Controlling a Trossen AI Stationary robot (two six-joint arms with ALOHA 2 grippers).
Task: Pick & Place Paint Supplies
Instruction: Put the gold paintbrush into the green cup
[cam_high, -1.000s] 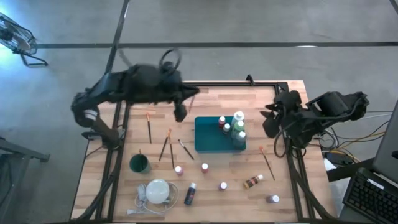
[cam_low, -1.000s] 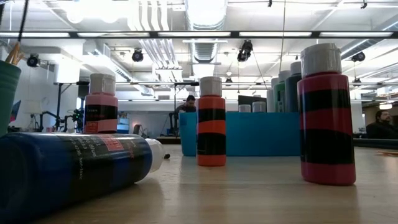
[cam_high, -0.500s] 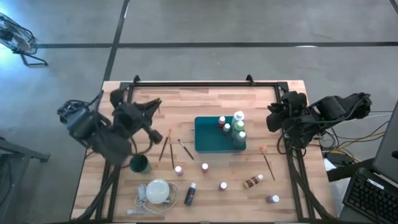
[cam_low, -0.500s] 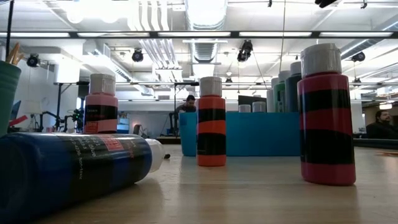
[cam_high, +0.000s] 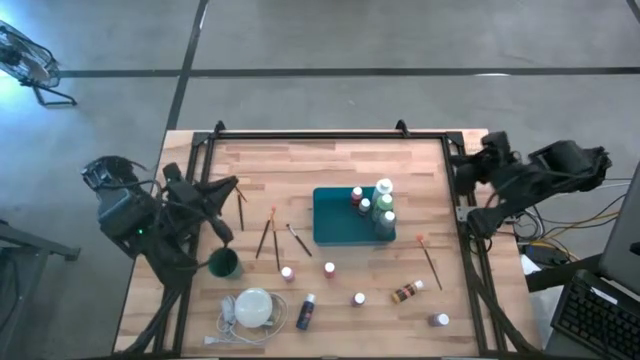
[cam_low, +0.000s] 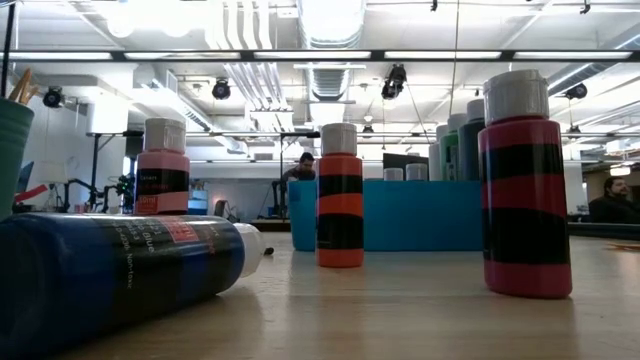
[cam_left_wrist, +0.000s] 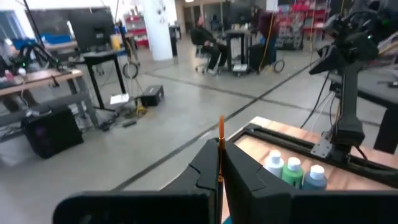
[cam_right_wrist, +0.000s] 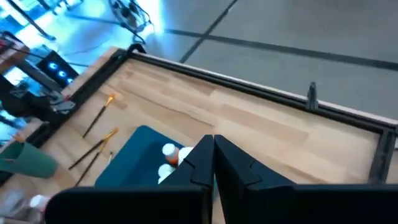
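Wooden planks make up the table (cam_high: 330, 170) under me, with grey concrete floor all around it and, across the room at table height, a seated person (cam_low: 612, 199) at the far right.

My left gripper (cam_left_wrist: 219, 163) hangs over the table's left edge, above the green cup (cam_high: 223, 264), and its fingers are pinched on a thin orange-handled brush (cam_left_wrist: 220, 140) that stands up between them. My right gripper (cam_right_wrist: 213, 151) moves over the table's right edge, fingers pressed together with nothing between them.

Near the table's middle sits the teal tray (cam_high: 335, 228), and along its right side stand several white-capped paint bottles (cam_high: 381, 208), green, white and one red, bunched together. On the bare wood left of the tray lie loose brushes (cam_high: 268, 236): a pair side by side, one more just beside the tray's near left corner, and one farther left near my left arm. Another brush (cam_high: 430, 258) lies right of the tray.

Along the table's front, bottles are scattered well apart: a pink one, an orange-red one, a dark blue bottle (cam_high: 306, 311) on its side, a purple one (cam_high: 358, 298), a brown one (cam_high: 407, 292) lying down, and a grey-blue one (cam_high: 439, 320) near the right corner. A white disc with a cord (cam_high: 253, 307) rests in front of the cup.
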